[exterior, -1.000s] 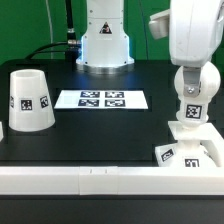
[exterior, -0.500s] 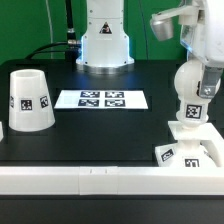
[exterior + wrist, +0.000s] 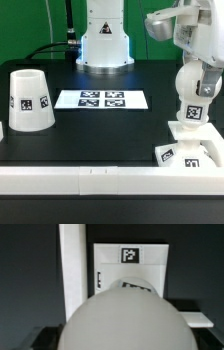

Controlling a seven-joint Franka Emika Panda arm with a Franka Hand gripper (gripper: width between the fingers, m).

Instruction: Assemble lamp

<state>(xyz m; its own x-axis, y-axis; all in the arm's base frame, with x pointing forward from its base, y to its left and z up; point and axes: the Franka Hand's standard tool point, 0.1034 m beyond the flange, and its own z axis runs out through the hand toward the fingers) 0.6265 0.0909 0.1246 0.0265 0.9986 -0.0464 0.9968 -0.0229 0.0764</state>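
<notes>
The white bulb post (image 3: 189,100) stands upright on the flat square base (image 3: 190,150) at the exterior view's right, by the front rail. My gripper (image 3: 198,78) is around the post's round top, its fingers against both sides, shut on it. In the wrist view the round top (image 3: 125,317) fills the space between the dark fingers (image 3: 42,339), with my gripper (image 3: 125,341) centred on it and the tagged base (image 3: 130,263) beyond. The large tapered shade (image 3: 29,101) stands alone at the exterior view's left.
The marker board (image 3: 101,99) lies flat mid-table. A white rail (image 3: 90,180) runs along the front edge. The arm's white pedestal (image 3: 105,40) stands at the back, with a green backdrop behind.
The wrist and forearm have turned over the bulb post. The post, base and shade stay in place.
</notes>
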